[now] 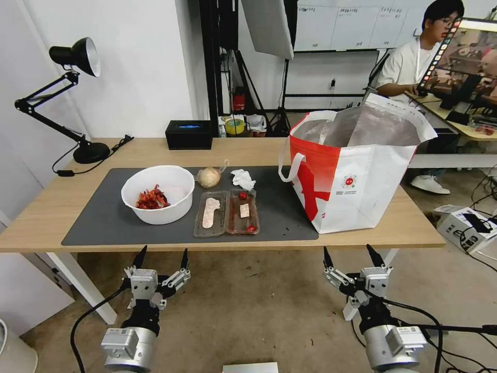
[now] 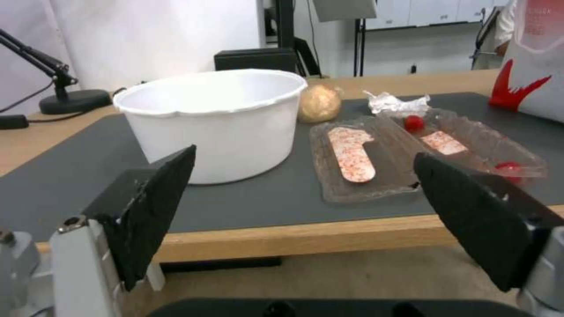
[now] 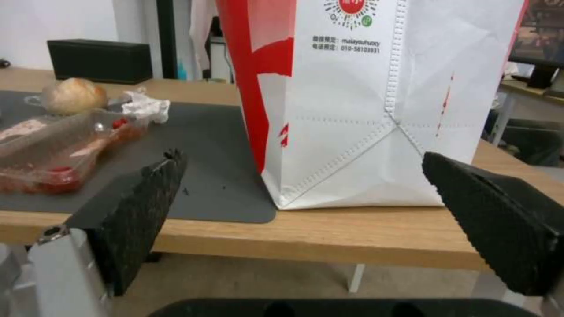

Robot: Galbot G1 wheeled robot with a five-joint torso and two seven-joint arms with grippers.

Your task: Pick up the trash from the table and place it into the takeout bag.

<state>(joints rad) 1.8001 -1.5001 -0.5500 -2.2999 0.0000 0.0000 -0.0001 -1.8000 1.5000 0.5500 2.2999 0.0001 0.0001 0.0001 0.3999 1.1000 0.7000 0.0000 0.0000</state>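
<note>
The table (image 1: 248, 150) carries a dark grey mat (image 1: 103, 223), and nothing is picked up yet. On the right end of the table stands the takeout bag (image 1: 357, 176), upright, with its mouth open upward. On the mat lies the trash: the white bowl (image 1: 158, 194) with red scraps, just beside it the clear tray (image 1: 226, 213) opened flat, and behind them the wrapped beige lump (image 1: 209, 177) and the crumpled tissue (image 1: 243, 179).

Both arms hang before the table edge, higher than the top. The left gripper (image 1: 161, 256) faces the bowl with its fingers spread and empty. The right gripper (image 1: 352, 254) faces the bag and is released too.

I think the bowl may tip and spill scraps if it is pinched on one rim only. The thin tray may bend or slide away. The soft bag wall may also fold when something pushes against it.
</note>
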